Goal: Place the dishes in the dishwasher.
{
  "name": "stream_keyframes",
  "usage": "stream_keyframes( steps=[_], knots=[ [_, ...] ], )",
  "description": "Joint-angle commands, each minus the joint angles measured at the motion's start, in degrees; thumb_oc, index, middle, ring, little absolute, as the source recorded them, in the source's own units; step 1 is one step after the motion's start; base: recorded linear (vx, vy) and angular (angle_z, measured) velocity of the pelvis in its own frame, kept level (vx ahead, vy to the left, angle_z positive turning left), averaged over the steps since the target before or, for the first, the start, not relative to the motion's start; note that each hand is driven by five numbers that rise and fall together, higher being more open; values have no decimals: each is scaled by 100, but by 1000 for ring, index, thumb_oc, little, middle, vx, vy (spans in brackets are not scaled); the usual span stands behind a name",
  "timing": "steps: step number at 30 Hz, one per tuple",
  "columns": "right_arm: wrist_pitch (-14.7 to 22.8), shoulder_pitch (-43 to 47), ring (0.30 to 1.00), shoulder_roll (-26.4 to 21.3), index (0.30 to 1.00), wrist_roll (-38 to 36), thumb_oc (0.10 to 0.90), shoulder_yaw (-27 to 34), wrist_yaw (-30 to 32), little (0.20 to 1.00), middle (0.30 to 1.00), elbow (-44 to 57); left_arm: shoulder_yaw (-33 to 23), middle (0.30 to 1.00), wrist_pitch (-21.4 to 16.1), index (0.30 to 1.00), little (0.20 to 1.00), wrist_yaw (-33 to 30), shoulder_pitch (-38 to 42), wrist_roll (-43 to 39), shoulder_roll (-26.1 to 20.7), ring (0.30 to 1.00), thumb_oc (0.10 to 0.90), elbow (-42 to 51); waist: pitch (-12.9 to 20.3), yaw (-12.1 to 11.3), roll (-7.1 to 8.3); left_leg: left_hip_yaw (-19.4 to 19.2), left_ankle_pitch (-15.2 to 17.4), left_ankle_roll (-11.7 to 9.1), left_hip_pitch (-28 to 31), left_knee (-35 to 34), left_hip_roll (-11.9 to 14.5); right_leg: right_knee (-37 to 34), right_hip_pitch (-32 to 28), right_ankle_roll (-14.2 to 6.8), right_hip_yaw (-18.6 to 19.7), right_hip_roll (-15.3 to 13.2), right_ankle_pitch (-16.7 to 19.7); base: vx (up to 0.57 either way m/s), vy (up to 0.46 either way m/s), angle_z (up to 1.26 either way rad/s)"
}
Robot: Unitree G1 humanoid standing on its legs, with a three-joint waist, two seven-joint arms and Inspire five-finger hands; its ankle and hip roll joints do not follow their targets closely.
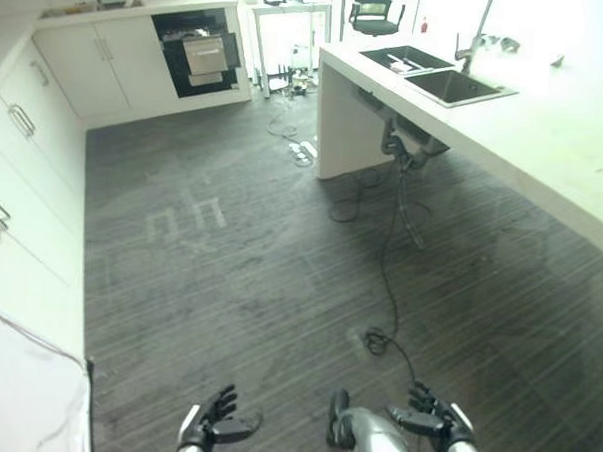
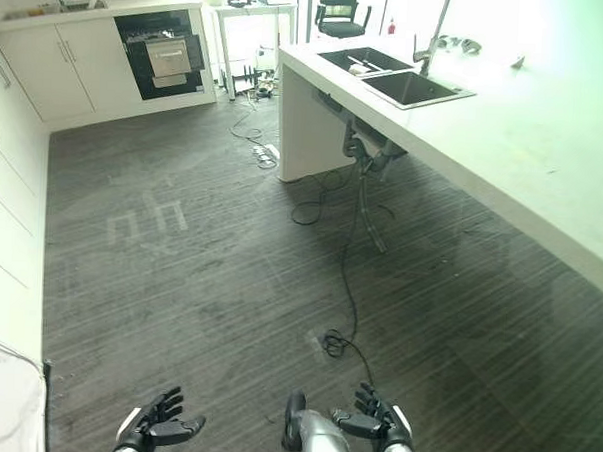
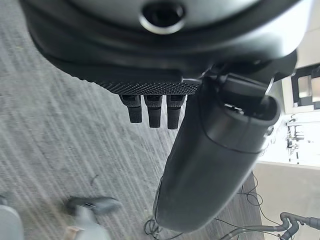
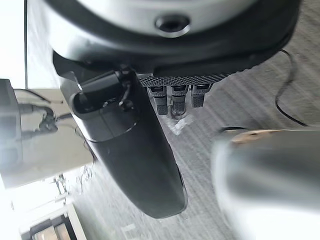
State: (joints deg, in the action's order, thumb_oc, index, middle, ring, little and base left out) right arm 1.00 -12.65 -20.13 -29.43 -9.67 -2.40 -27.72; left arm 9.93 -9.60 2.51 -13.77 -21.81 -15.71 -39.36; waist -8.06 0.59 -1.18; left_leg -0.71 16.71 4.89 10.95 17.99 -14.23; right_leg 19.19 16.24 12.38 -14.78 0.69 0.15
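My left hand (image 1: 213, 419) and right hand (image 1: 435, 420) hang low over the dark striped floor, both open and empty. In the left wrist view the straight fingers (image 3: 154, 111) and thumb (image 3: 215, 165) hold nothing, and the same goes for the right hand's fingers (image 4: 177, 99). Far ahead on the right, a double sink (image 1: 458, 88) is set in the white island counter (image 1: 546, 127). Something pale, perhaps dishes (image 2: 360, 68), lies in its far basin. At the back wall a dark dishwasher bay (image 1: 196, 49) stands open among the white cabinets, showing a pale rack.
White cabinets (image 1: 23, 174) line the left side. A black cable (image 1: 388, 270) runs across the floor from under the sink, with more cables and a power strip (image 1: 305, 149) near the island's end. An office chair (image 1: 376, 11) stands far back. A faucet (image 1: 475, 38) rises by the sink.
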Motion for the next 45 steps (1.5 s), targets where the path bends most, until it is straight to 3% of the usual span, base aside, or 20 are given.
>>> stream_keyframes(
  steps=[1, 3, 4, 5, 8, 11, 12, 13, 15, 17, 20, 22, 28, 31, 33, 34, 37, 39, 41, 45],
  knots=[
    [552, 629, 900, 96, 900, 43, 800, 112, 42, 900, 900, 682, -111, 900, -503, 900, 900, 234, 313, 69, -405, 900, 800, 994, 346, -64, 408, 425, -381, -386, -405, -80, 710, -200, -232, -1735, 374, -554, -44, 477, -189, -17],
    [555, 615, 900, 67, 900, 68, 800, 145, 60, 900, 900, 752, -63, 900, -485, 900, 900, 226, 315, 75, -406, 900, 800, 1064, 364, -70, 410, 399, -649, -464, -367, -80, 736, -200, -292, -1696, 410, -539, -107, 254, -101, 14],
    [570, 569, 900, 9, 900, 101, 800, 228, 38, 900, 900, 853, 10, 900, -458, 900, 900, 218, 341, -25, -370, 900, 800, 1120, 389, -72, 450, 313, -1433, -674, -297, 109, 751, -200, -464, -1573, 482, -552, -276, 281, -117, -19],
    [573, 550, 900, -38, 900, 107, 800, 247, 3, 900, 900, 893, 32, 900, -442, 900, 900, 205, 361, -84, -331, 900, 800, 1135, 377, -65, 478, 202, -1715, -803, -527, 733, 772, -200, -575, -1504, 457, -596, -353, 343, -156, -31],
    [658, 515, 900, -182, 900, 390, 800, 298, -126, 900, 900, 945, 132, 900, -422, 900, 900, 168, 384, -193, -254, 900, 800, 1275, 261, -110, 651, -309, -1765, -843, -1904, 3033, 780, -200, -900, -1277, 403, -734, -548, 268, -125, 1],
    [606, 555, 900, -222, 900, 360, 800, 273, -149, 900, 900, 993, 59, 900, -294, 900, 900, 107, 422, -276, -302, 900, 800, 1308, 183, -194, 643, -489, -1779, -729, -2285, 2028, 1177, -200, -1070, -1303, 553, -571, -701, 292, -1, -15],
    [507, 597, 900, -237, 900, 356, 800, 279, -239, 900, 900, 1050, -38, 900, -253, 900, 900, 122, 325, -302, -311, 900, 800, 1384, 197, -224, 603, -665, -1871, -743, -2059, 746, 1512, -200, -1144, -1369, 786, -404, -869, 528, 287, -46],
    [429, 536, 900, -269, 900, 418, 800, 349, -318, 900, 900, 1165, -59, 900, -243, 900, 900, 168, 186, -292, -345, 900, 800, 1481, 232, -219, 402, -755, -1759, -838, -2209, -80, 1998, -200, -1220, -1458, 957, -190, -1040, 513, 369, -57],
    [480, 395, 900, -286, 900, 468, 800, 419, -319, 900, 900, 1249, -8, 900, -199, 900, 900, 261, 101, -388, -385, 900, 800, 1504, 274, -227, 228, -667, -1587, -1028, -2787, -80, 2478, -200, -1326, -1529, 932, -118, -1184, 319, 327, -28],
    [598, 341, 900, -299, 900, 470, 800, 422, -301, 900, 900, 1207, 27, 900, -412, 900, 900, 383, 2, -279, -251, 900, 800, 1296, 264, -303, 179, -398, -1856, -1124, -2992, -80, 2575, -200, -1499, -1578, 1029, -164, -1333, 263, 243, 7],
    [663, 401, 900, -336, 900, 437, 800, 356, -324, 900, 900, 1174, 135, 900, -476, 900, 900, 362, -32, -336, -209, 900, 800, 1281, 263, -307, 176, -454, -1675, -1057, -2887, -80, 2519, -200, -1652, -1664, 1009, -343, -1381, 304, 303, -17],
    [636, 423, 900, -281, 900, 467, 800, 288, -321, 900, 900, 1107, 197, 900, -325, 900, 900, 370, 214, -372, -338, 900, 800, 1215, 322, -327, 116, -250, -1410, -936, -2646, -80, 2256, -200, -1877, -1816, 933, -564, -1361, 427, 333, -11],
    [621, 605, 900, -62, 900, 394, 800, 131, -12, 900, 900, 1075, 414, 900, -70, 900, 900, 332, 597, -323, -597, 900, 800, 1084, 445, -330, 183, -143, -1132, -452, -2307, -80, 1778, -148, -2325, -2255, 911, -944, -145, 295, 210, 25],
    [591, 636, 900, 31, 900, 468, 800, 66, -2, 900, 900, 1038, 477, 900, 41, 900, 900, 269, 657, -286, -620, 900, 800, 1125, 484, -396, 47, -152, -990, -224, -2058, -80, 1664, 1576, -1931, -2226, 874, -1311, 567, 232, 291, 13],
    [512, 605, 900, 42, 900, 410, 800, -26, 56, 900, 900, 1165, 500, 900, 58, 900, 900, 216, 639, -278, -616, 900, 800, 1208, 415, -353, -80, -208, -857, -84, -1814, -80, 1663, 2789, -1242, -2105, 910, -1391, 742, 221, 288, -2],
    [459, 630, 900, 45, 900, 371, 800, -86, 58, 900, 900, 1185, 547, 900, 43, 900, 900, 74, 623, -262, -599, 900, 800, 1282, 376, -330, -90, -276, -797, -56, -1728, -80, 1661, 2919, -874, -2005, 798, -1415, 691, 203, 207, -14],
    [428, 630, 900, -7, 900, 334, 800, -141, 0, 900, 900, 1312, 480, 900, 59, 900, 900, -58, 583, -365, -594, 900, 800, 1418, 330, -294, 23, -340, -779, -121, -1647, -80, 1623, 2066, -731, -1938, 462, -1096, 418, 242, -49, -16],
    [389, 542, 900, -61, 900, 164, 800, -106, -43, 900, 900, 1571, 252, 900, 81, 900, 900, -45, 523, -376, -593, 900, 800, 1625, 215, -173, 323, -289, -577, -230, -1343, -80, 1371, -168, -893, -2070, -56, -743, 603, 407, -262, 19],
    [520, 415, 900, -154, 900, 88, 800, -12, -121, 900, 900, 1740, 75, 900, -18, 900, 900, 21, 346, -344, -617, 900, 800, 1840, 106, -36, 581, -348, -274, -285, -1014, -80, 1154, -200, -106, -2250, -54, -1002, 603, 411, -252, 20],
    [740, 376, 900, -227, 900, -50, 800, 126, -89, 900, 900, 2096, 107, 900, -202, 900, 900, -46, 249, -185, -683, 900, 800, 2176, 30, 119, 570, -98, 95, -245, -713, -80, 1123, -200, 487, -2282, -44, -1171, 784, 367, -216, -8]
  ],
)
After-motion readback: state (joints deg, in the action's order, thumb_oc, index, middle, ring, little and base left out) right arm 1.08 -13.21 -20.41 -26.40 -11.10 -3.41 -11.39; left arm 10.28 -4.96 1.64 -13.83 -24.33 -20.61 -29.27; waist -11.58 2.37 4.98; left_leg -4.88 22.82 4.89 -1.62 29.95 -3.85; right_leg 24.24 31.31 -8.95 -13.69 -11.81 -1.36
